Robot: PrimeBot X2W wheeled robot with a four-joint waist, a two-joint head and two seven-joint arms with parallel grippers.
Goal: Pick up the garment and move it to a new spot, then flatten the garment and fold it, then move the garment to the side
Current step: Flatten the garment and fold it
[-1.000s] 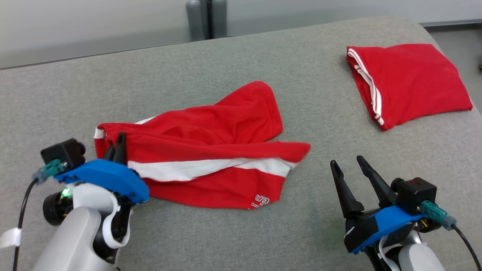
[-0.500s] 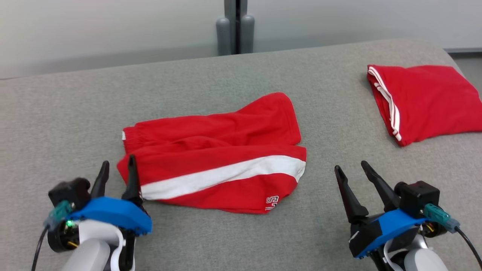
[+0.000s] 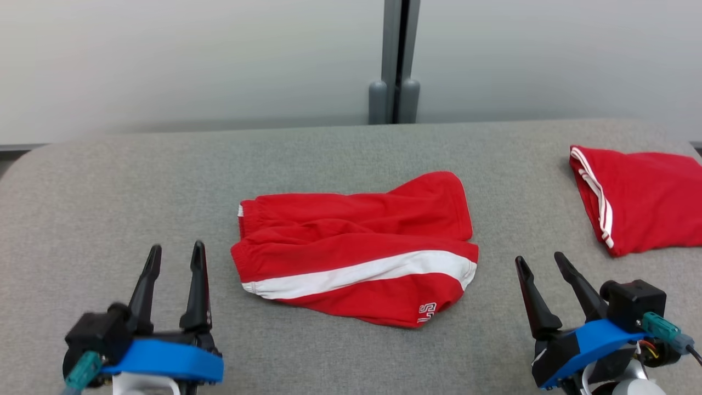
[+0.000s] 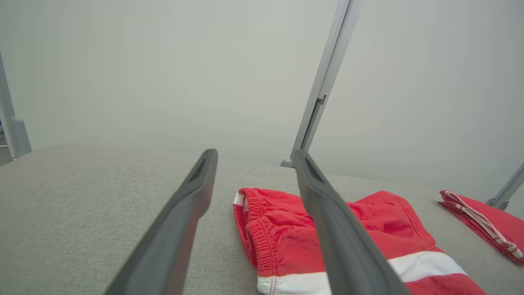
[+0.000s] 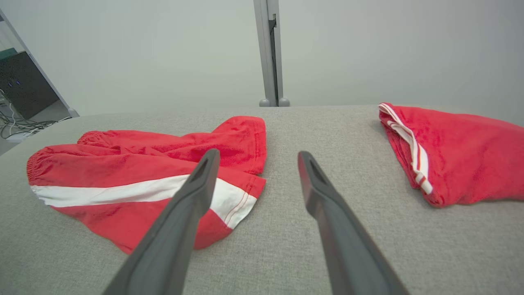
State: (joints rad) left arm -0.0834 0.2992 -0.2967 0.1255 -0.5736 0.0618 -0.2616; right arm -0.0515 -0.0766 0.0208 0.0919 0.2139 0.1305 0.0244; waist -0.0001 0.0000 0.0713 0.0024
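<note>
Red shorts lie loose at mid-tabletop, with both pairs of fingers spread and holding nothing.

A second red garment (image 3: 641, 197), folded and edged in white stripes, sits at the right end of the grey tabletop (image 3: 137, 186), well apart from the shorts (image 3: 356, 247). A grey post (image 3: 394, 60) rises against the pale wall behind. The left fingers (image 3: 196, 285) and right fingers (image 3: 531, 299) are held well up at the near edge and point away from the robot, the left pair near the waistband, the right pair off the hem end, with bare grey surface between them and the cloth. The shorts' long axis runs left to right: elastic waistband to the robot's left, leg hems to its right, a white band along the length, and white lettering by the near right hem.
</note>
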